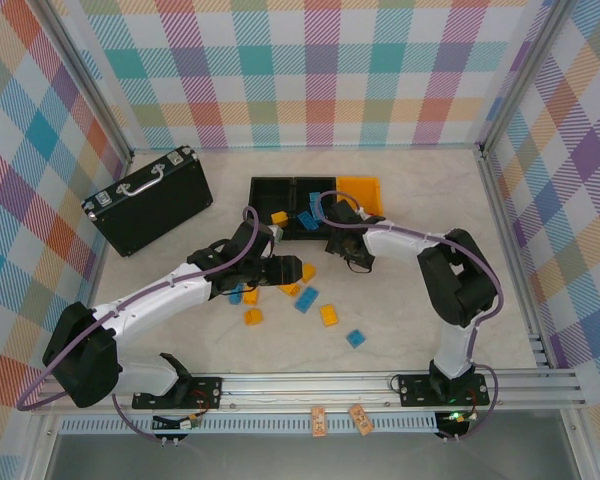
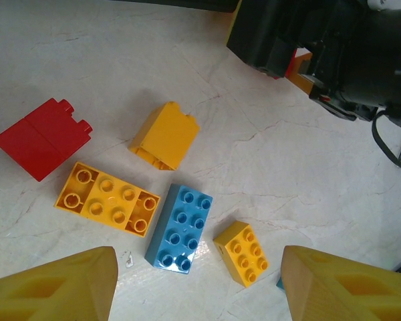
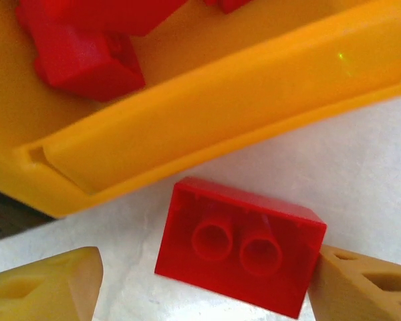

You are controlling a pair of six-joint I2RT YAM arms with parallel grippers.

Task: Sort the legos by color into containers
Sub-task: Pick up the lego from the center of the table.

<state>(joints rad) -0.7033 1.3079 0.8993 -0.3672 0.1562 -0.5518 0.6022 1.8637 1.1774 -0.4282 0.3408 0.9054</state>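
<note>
We log the right gripper [image 3: 207, 274] open and holding nothing. One finger [image 3: 361, 287] touches the red brick [image 3: 240, 244]; the other stands apart. The brick lies on the table [image 3: 367, 160] just outside the orange bin [image 3: 207, 120], hollow underside to the camera, long axis along the bin wall and spanning finger to finger. Our judgement: centre, close squarely on the end faces, lift clear of the wall. The left gripper [image 2: 199, 261] hangs open and empty over a blue brick [image 2: 180, 227].

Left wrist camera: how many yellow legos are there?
3: a tipped one right of the red brick, a long flat one below, a small one right of the blue brick. More may hide.
</note>
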